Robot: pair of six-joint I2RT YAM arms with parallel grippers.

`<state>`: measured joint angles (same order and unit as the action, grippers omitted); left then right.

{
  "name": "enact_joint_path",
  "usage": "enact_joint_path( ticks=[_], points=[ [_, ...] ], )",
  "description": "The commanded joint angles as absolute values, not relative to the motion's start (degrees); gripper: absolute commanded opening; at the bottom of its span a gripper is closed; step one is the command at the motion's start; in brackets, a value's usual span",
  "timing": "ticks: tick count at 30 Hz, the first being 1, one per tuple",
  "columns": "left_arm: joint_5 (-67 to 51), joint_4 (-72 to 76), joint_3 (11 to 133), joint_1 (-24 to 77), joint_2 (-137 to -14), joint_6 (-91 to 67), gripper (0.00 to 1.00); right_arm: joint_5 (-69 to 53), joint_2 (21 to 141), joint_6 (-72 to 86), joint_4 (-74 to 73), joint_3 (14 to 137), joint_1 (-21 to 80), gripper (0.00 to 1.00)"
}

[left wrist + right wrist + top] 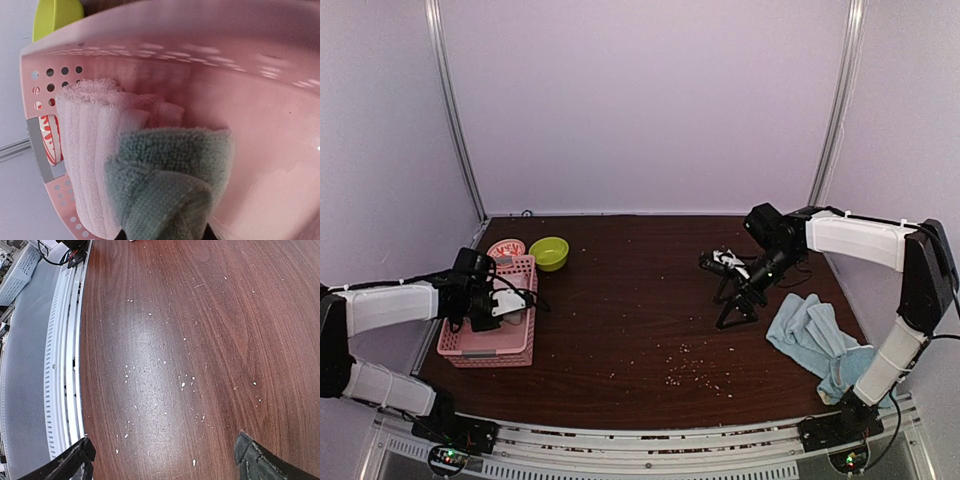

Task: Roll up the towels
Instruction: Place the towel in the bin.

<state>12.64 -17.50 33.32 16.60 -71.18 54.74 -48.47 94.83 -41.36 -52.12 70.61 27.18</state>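
- The mint green towel (170, 185) sits rolled inside the pink basket (260, 110), touching the rolled pink towel (95, 150) that lies along the basket's perforated end wall.
- The left gripper (488, 305) hangs over the basket, and its narrow jaws appear to pinch the green roll. Only a dark sliver of finger shows.
- Judged step: stowing a finished roll. The next move calls for letting go and lifting straight up, clear of the basket rim.
- The light blue towels (810, 340) lie crumpled and unrolled near the table's right edge, beside the right arm's base.
- The right gripper (740, 300) hovers with its fingers (260, 460) spread wide, holding nothing.
- The crumb-speckled table (640, 330) between basket and blue towels gives room to spread and roll a towel. The green bowl (549, 252) stands just behind the basket.
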Motion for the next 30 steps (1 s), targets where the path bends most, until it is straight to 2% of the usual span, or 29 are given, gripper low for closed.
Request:
enact_joint_path(
  ticks=[1,9,14,20,24,30],
  points=[
    [11.3,-4.0,28.5,14.8,-70.6,60.9,0.0,-49.7,94.6,-42.7,-54.1,71.1,27.1,1.0],
    [9.6,4.9,27.7,12.8,-74.5,63.4,0.01,-49.8,94.7,-44.6,-55.2,71.0,27.1,1.0],
    [9.3,2.1,31.2,12.5,-80.1,64.5,0.04,-49.9,94.9,-45.2,-55.8,71.2,27.1,1.0],
    [7.5,-4.4,32.6,12.5,-79.7,64.4,0.2,-49.7,95.0,-45.3,-55.9,71.2,27.1,1.0],
    [6.2,-6.1,30.5,12.5,-75.9,64.9,0.36,-49.7,95.6,-45.6,-56.2,71.1,27.1,1.0],
    [11.2,-3.1,25.7,12.2,-73.2,70.7,0.4,-50.1,97.0,-46.7,-57.4,71.6,27.1,1.0]
  ],
)
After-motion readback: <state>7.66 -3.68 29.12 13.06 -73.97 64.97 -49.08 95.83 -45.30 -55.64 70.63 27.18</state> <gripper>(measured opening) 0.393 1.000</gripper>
